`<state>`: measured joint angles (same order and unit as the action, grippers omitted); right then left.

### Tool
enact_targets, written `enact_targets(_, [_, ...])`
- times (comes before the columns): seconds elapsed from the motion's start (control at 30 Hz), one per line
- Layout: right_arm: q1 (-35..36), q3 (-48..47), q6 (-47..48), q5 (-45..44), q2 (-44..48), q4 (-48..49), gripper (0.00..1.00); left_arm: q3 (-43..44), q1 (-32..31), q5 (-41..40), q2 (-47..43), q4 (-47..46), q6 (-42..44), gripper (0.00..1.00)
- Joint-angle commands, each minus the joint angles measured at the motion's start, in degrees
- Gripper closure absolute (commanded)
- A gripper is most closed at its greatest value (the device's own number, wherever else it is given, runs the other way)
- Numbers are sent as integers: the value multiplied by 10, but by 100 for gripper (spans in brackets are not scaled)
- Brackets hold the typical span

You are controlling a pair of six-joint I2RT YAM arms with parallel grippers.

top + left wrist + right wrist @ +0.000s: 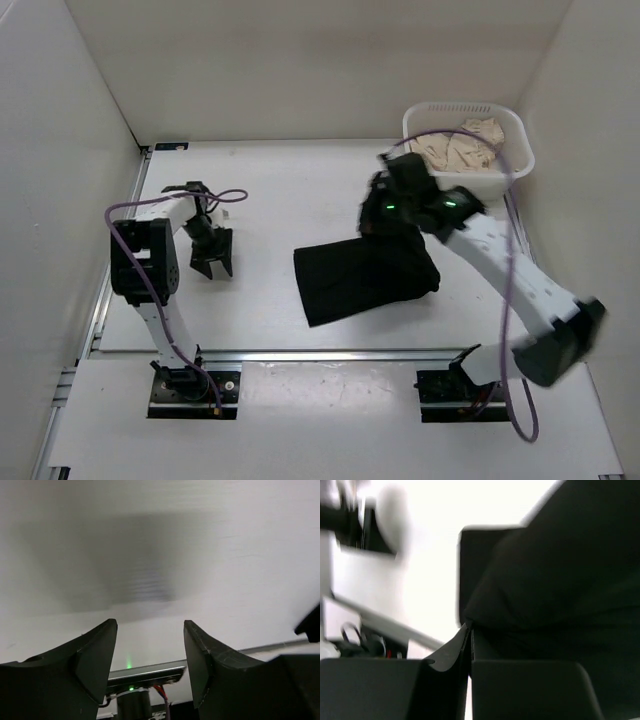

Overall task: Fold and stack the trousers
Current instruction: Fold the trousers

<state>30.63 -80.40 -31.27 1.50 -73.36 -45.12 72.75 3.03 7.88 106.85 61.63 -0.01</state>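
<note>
The black trousers (365, 280) lie as a folded bundle on the white table, right of centre. My right gripper (385, 218) is at the bundle's far edge, its jaws closed on a fold of the black fabric. In the right wrist view the gripper (470, 628) pinches the trousers (560, 580), which fill the right side. My left gripper (212, 262) hangs open and empty over bare table to the left, well apart from the trousers. The left wrist view shows its gripper (150, 627) with nothing held between the fingers.
A white basket (512, 130) stands at the back right corner with beige cloth (462, 148) in it. White walls close in the table on three sides. A metal rail (330, 355) runs along the near edge by the arm bases.
</note>
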Motion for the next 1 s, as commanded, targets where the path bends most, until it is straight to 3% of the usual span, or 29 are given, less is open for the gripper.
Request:
enact_targets(0.0, [130, -31, -49, -40, -140, -51, 100, 35, -51, 116, 25, 8, 0, 33])
enact_targets(0.13, [220, -163, -38, -58, -330, -110, 100, 50, -73, 116, 81, 14, 0, 33])
enact_targets(0.17, [240, -249, -26, -63, -363, -136, 100, 56, -73, 116, 81, 14, 0, 33])
enact_targets(0.2, [247, -295, -14, -78, -396, -199, 100, 62, -73, 116, 89, 14, 0, 33])
enact_targets(0.3, [268, -406, 16, -70, -513, -256, 100, 72, -68, 116, 96, 14, 0, 33])
enact_targets(0.53, [292, -365, 44, -55, -517, -245, 100, 67, -57, 91, 102, 14, 0, 33])
enact_targets(0.57, [292, -329, 57, -41, -507, -232, 96, 67, -57, 91, 102, 14, 0, 33])
enact_targets(0.67, [313, -307, 89, -33, -476, -200, 65, 67, -45, 86, 102, 14, 0, 33])
enact_targets(0.83, [376, -387, 211, -105, -456, -217, 46, 81, -45, 64, 97, 22, 0, 33])
enact_targets(0.9, [412, -387, 259, -140, -411, -212, 34, 87, -45, 64, 90, 29, 0, 33])
enact_targets(0.97, [421, -321, 254, -190, -329, -161, 28, 101, -50, 58, 73, 34, 0, 33])
